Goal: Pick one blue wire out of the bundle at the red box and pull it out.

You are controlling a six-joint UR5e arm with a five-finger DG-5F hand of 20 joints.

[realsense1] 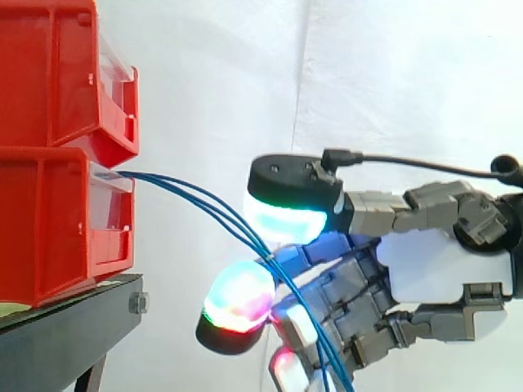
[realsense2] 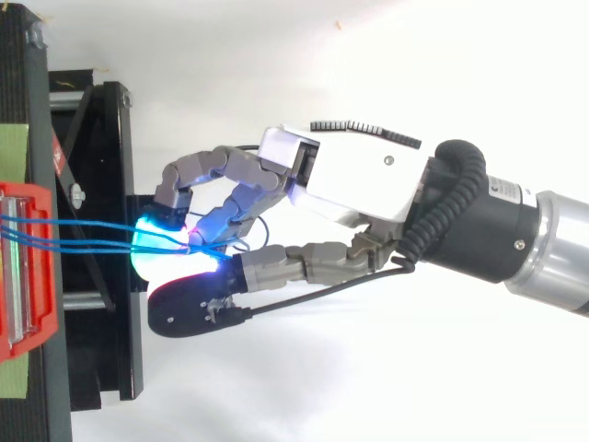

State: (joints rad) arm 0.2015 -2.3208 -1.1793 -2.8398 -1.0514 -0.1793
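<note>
I saw the hand (realsense2: pixel 359 180) curled round the blue wires (realsense1: pixel 184 190), thumb pad above and finger pad below, near the lower red bin (realsense1: pixel 57 220).

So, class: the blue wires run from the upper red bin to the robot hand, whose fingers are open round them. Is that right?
Not quite. The side view shows the blue wires leaving the lower red bin, not the upper red bin. The rest holds: the hand has them between its open fingers.

Fingers (realsense2: pixel 197 171) open round blue wires (realsense2: pixel 92 223) nr red box (realsense2: pixel 48 295)
</note>
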